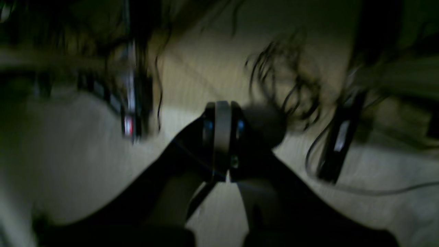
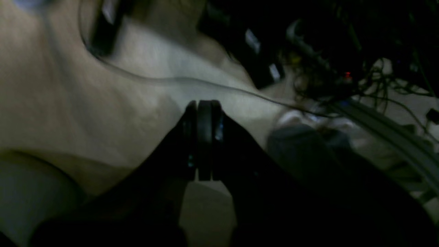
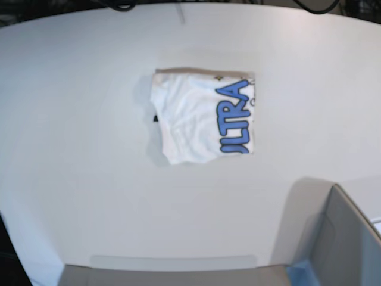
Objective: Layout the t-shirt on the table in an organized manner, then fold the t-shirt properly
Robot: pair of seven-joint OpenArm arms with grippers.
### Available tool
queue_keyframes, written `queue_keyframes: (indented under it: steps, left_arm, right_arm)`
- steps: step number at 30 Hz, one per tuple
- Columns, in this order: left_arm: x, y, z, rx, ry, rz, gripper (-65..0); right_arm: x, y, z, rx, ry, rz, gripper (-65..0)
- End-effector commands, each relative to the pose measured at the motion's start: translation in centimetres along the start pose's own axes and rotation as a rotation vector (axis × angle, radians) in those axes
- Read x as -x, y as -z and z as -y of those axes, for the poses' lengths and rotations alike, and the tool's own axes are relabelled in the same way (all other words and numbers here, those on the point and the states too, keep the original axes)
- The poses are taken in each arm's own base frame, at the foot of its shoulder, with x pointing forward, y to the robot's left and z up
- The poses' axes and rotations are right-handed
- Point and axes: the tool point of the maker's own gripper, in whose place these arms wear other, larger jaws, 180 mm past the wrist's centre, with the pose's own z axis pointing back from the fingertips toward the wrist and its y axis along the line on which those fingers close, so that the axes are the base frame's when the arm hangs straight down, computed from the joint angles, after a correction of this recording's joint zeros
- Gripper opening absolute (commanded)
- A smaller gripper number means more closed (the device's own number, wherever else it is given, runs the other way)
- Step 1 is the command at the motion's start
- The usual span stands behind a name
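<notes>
**A:** so the t-shirt (image 3: 202,116) is folded into a compact, roughly square packet, white cloth on its left part and the blue "ULTRA" letters running sideways down its right edge. A small dark bit sticks out at its left side. It lies flat a bit above the middle of the white counter (image 3: 71,179), well apart from the grey box (image 3: 345,244) with the blue corner at lower right.

**B:** and the pincers? Neither shows over the counter. In the dim, blurry wrist views the right pincer (image 2: 204,137) and the left pincer (image 1: 223,137) each have their tips pressed together on nothing, no shirt near either.
</notes>
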Motion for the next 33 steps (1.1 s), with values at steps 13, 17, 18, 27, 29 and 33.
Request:
queue_keyframes:
  steps: [13,17,18,27,29,33]
  left_arm:
    - [4.1,6.4,0.0,-0.109,0.055,-0.16,-65.0]
    - [5.5,8.3,0.7,-0.14,0.077,-0.235,-65.0]
    - [5.6,8.6,1.2,-0.141,0.077,-0.247,-65.0]
    - [6.0,11.1,1.3,-0.194,0.121,-0.345,-65.0]
    - [6.1,11.2,1.8,-0.196,0.123,-0.366,-65.0]
    - [5.8,11.8,1.7,-0.212,0.128,-0.392,-65.0]
  right_arm:
    - [0.7,5.1,5.0,0.017,-0.256,-0.102,-65.0]
    - [0.0,6.4,5.6,-0.001,-0.328,-0.124,-65.0]
    - [-0.2,6.7,5.7,-0.016,-0.337,-0.13,-65.0]
    - [-3.5,9.4,9.8,0.05,-0.359,-0.162,-65.0]
    - [-4.0,9.8,10.5,0.077,-0.336,-0.185,-65.0]
    - [-4.2,10.0,11.1,0.103,-0.313,-0.231,-65.0]
